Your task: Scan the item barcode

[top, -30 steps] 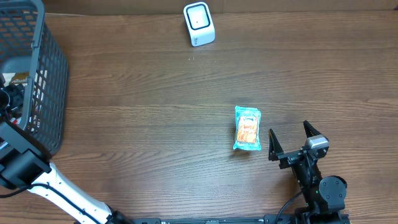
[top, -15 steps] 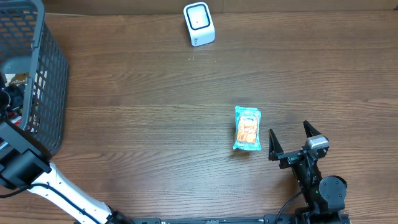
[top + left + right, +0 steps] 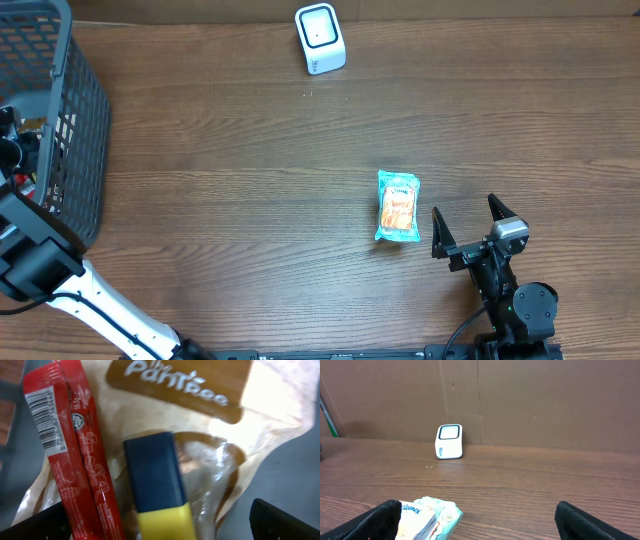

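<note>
Wooden table (image 3: 250,200) with a cardboard wall behind it. One Kleenex tissue pack (image 3: 398,206) lies flat on the right half of the table, well apart from the single white barcode scanner (image 3: 320,38) standing at the far edge.

The right gripper (image 3: 464,206) sits raised just beside and right of the pack, aimed toward the scanner, fingers spread wide and holding nothing.

The left arm (image 3: 100,305) reaches from the near edge into the one grey mesh basket (image 3: 75,130) at the far left. The left gripper (image 3: 157,522) points down, its fingers splayed apart, gripping nothing.

Three items lie under it:
- one red packet (image 3: 75,460), barcode up
- one blue-and-yellow block (image 3: 155,485)
- one tan Pantree bag (image 3: 200,390) beneath both
</note>
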### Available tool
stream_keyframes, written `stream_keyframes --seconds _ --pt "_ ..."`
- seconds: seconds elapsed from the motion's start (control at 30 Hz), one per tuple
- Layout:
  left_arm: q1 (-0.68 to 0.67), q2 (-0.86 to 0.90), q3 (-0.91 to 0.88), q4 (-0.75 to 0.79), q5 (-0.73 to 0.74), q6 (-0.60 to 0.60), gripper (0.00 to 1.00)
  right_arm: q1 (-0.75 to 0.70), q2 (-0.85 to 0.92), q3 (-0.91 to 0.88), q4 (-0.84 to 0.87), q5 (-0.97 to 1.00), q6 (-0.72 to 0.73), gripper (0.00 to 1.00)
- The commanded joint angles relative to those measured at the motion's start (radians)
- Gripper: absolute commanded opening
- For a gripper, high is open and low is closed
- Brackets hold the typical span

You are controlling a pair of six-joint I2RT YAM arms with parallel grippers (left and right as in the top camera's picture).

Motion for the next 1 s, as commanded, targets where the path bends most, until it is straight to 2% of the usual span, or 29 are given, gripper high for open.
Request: stream_keyframes --seconds 0.0,0.27,0.47,0.53,0.73,0.77,0.97 --pt "-0.014 0.023 -0.009 0.005 0.007 0.041 1.0 -0.002 -0.004 -0.011 0.005 0.01 -0.003 1.0" --pt "-0.015 0.088 -0.009 -0.006 -0.06 0.045 0.93 -0.002 -0.004 -0.011 0.005 0.01 -0.003 1.0" --pt "-0.014 0.104 -0.009 -0.018 -0.071 0.045 0.75 -0.002 -0.004 -0.011 0.006 0.01 -0.003 1.0" --pt "-0.014 0.104 -0.009 -0.018 -0.072 0.045 0.63 -0.002 -0.004 -0.011 0.005 0.01 -0.003 1.0" --pt "-0.014 0.102 -0.006 -0.018 -0.049 0.045 0.08 -0.002 -0.004 -0.011 0.005 0.01 -0.003 1.0" --pt "-0.014 0.102 -0.005 -0.018 -0.049 0.045 0.04 -0.002 -0.004 -0.011 0.005 0.01 -0.003 1.0" --pt "-0.014 0.1 0.051 -0.051 -0.039 0.028 0.04 -0.002 -0.004 -0.011 0.005 0.01 -0.003 1.0"
